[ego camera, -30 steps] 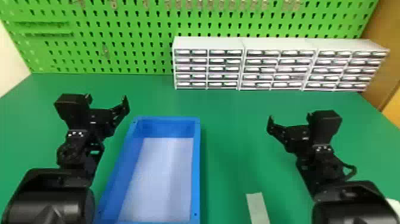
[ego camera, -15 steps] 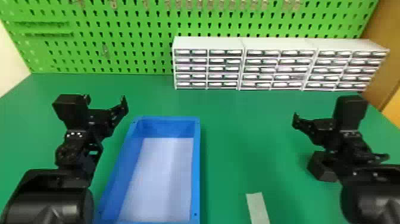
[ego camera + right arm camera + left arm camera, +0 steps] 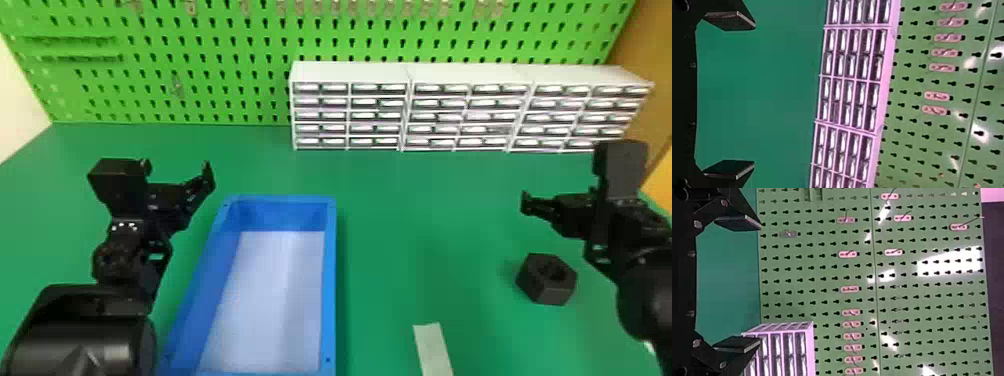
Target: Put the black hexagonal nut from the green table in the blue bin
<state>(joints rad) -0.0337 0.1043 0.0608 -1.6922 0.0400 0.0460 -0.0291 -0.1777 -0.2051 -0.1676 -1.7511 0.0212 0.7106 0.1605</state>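
The job had hardly begun, as I saw it. The black hexagonal nut (image 3: 547,280) lay flat on the green tabletop (image 3: 400,210), its hole facing up. It was well apart from the blue bin (image 3: 330,290), over on my right side, and close by my right arm (image 3: 645,260).

My right fingers (image 3: 730,169) were wide apart and had hold of nothing. My left fingers (image 3: 738,342) were wide apart too, with nothing between them, and that arm was up beside the bin.

So all the main parts were left to do: get to the nut, pinch it, lift it, take it across and let it drop in. The right arm looked like the one for the job — it was much nearer. I judged that it had to go back and down first, since its fingers were past the nut. A bad pinch on those slanted sides might make it slip.
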